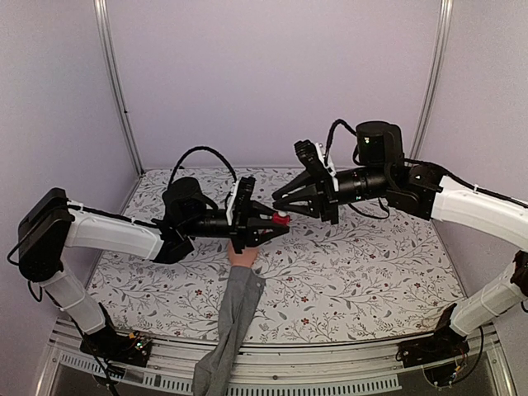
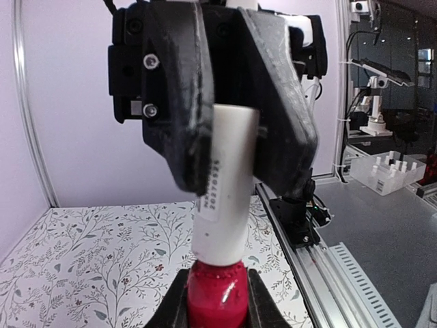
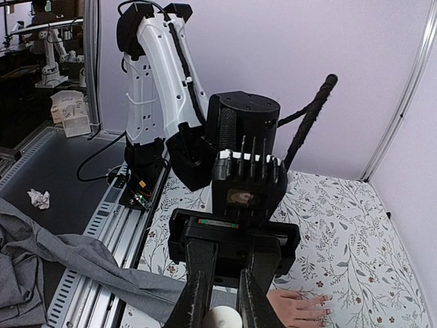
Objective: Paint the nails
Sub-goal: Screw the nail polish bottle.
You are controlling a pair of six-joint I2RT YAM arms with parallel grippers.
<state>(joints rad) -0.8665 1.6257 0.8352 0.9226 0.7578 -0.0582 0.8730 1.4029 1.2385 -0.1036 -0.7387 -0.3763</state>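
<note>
My left gripper (image 1: 277, 223) is shut on a small red polish bottle (image 2: 217, 297) and holds it in the air. The bottle's white cap (image 2: 225, 219) sits on its neck. My right gripper (image 1: 280, 206) meets it from the right and is shut on that cap, whose end shows between its fingers in the right wrist view (image 3: 224, 318). The peach mannequin hand (image 1: 242, 257) lies flat on the table below the grippers, with its grey sleeve (image 1: 231, 322) running to the near edge. Its nails (image 3: 325, 305) show in the right wrist view. In the top view they are hidden under the left gripper.
The table has a floral-patterned cloth (image 1: 355, 272). Lilac walls with metal posts (image 1: 115, 91) close the back and sides. A metal rail (image 1: 330, 379) runs along the near edge. Loose grey cloth (image 3: 27, 253) lies off the table's edge.
</note>
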